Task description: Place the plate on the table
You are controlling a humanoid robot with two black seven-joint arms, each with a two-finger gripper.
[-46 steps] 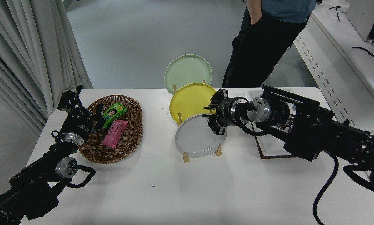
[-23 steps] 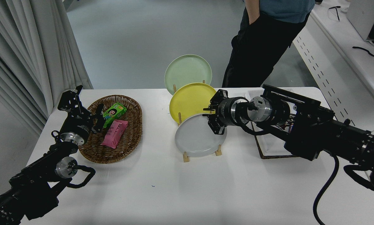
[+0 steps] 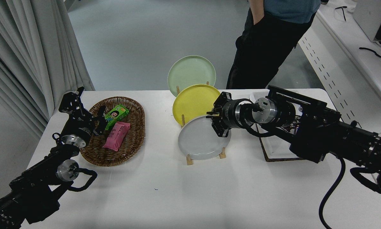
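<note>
The light grey plate stands tilted in the front slot of a wooden rack near the middle of the white table. My right gripper reaches in from the right and is shut on the plate's upper right rim, one finger in front and one behind. The plate's lower edge still rests in the rack. My left gripper is parked at the lower left, open, at the edge of a wicker basket.
In the same rack, a yellow plate and a pale green plate stand behind the grey one. The wicker basket holds a green and a pink snack pack. A white cork-based tray lies under my right arm. A person stands at the far side.
My right gripper and the grey plate's top edge have stayed in place. The left arm has not moved.
</note>
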